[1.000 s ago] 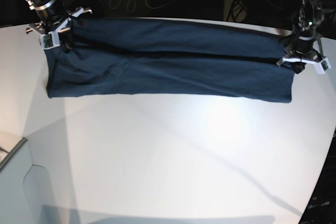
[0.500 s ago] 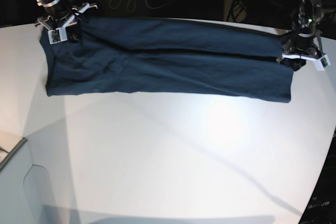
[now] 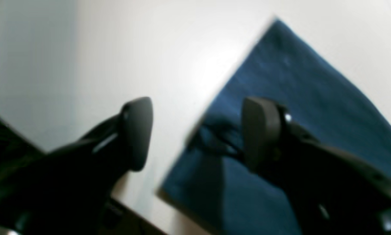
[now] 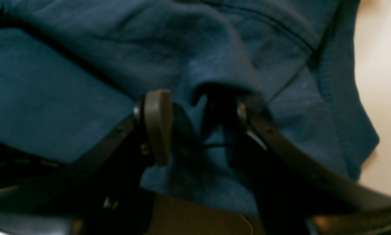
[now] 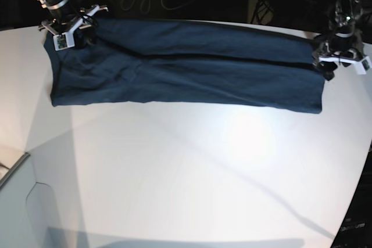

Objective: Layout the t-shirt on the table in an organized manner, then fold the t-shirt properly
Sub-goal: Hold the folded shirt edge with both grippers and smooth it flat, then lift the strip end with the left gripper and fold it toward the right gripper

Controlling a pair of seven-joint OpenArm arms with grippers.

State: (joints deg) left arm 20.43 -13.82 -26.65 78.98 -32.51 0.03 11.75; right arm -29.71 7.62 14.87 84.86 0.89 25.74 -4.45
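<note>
T-shirt (image 5: 186,71), folded into a long band along the table's (image 5: 186,172) far edge, looks soft, light and limp, best pinched at end corners; left gripper (image 3: 197,133) and right gripper (image 4: 202,125) both gape, holding nothing.

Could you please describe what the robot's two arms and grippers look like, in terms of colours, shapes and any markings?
Both arms are dark, black and metallic, with white brackets at the wrists in the base view. The left gripper has two black fingers with rounded, paddle-shaped pads. The right gripper has curved black fingers; one pad looks brownish-grey and flat. A small green-marked white block sits by the right wrist.
</note>
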